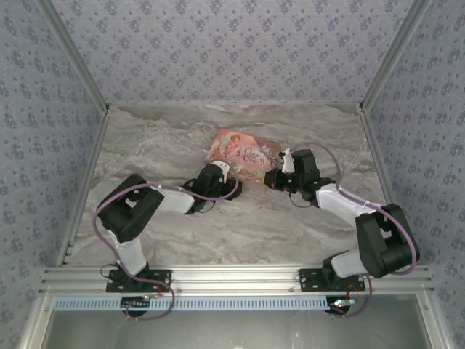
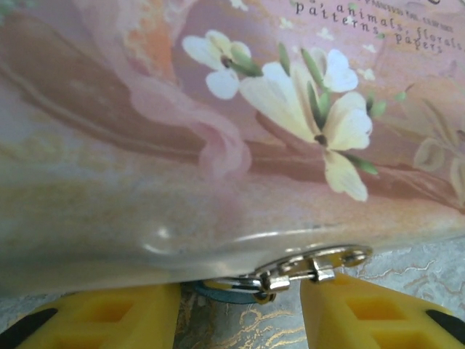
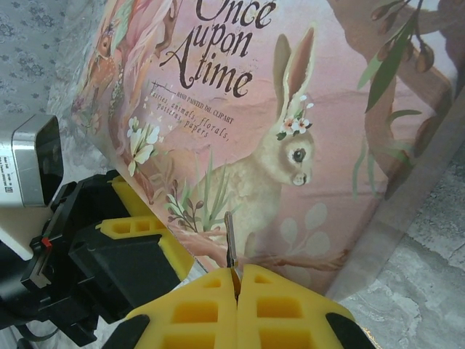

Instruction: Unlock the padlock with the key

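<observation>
Key [image 3: 229,240] stands upright, long axis vertical in frame, tip up against the pink box [image 3: 290,109], pinched edge-on by the pressed-together right end effector [image 3: 237,275]. Padlock [image 2: 227,294]: blue sliver at bottom centre under the box edge, beside a silver hasp [image 2: 312,265]. It's mostly hidden, orientation unclear. Left end effector [image 2: 240,323] spread either side.

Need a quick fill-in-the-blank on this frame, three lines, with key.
1. The right gripper is ____ on the key.
2. The pink box lid pictures a ____.
3. The padlock ahead of the left gripper has a ____ body.
Missing: shut; rabbit; blue.
</observation>
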Controlling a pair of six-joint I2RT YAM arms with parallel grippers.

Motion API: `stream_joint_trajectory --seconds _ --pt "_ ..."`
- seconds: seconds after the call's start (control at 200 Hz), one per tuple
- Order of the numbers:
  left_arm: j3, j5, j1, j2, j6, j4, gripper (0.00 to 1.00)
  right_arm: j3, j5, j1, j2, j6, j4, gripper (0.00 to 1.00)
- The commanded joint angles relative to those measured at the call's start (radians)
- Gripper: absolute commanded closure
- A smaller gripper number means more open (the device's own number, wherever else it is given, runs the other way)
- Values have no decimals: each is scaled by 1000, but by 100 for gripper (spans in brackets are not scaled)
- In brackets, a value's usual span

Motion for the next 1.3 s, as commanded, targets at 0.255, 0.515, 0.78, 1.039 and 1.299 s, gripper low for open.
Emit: stream_joint_trajectory --seconds 0.255,0.515,0.78,1.039,1.299 --pt "44 -71 -14 21 -11 -9 61 -23 20 -5 9 -21 -70 100" --pt "62 -87 -15 34 -21 -32 65 -18 16 -4 9 -18 -67 100" --pt "65 -96 -15 44 -33 -34 71 -18 19 3 9 -14 -59 100" --pt "61 -79 -15 16 -44 -43 80 13 14 1 -25 -29 -53 100" --pt "57 -55 -16 -40 -117 -86 82 -8 47 -4 -144 -98 -76 100"
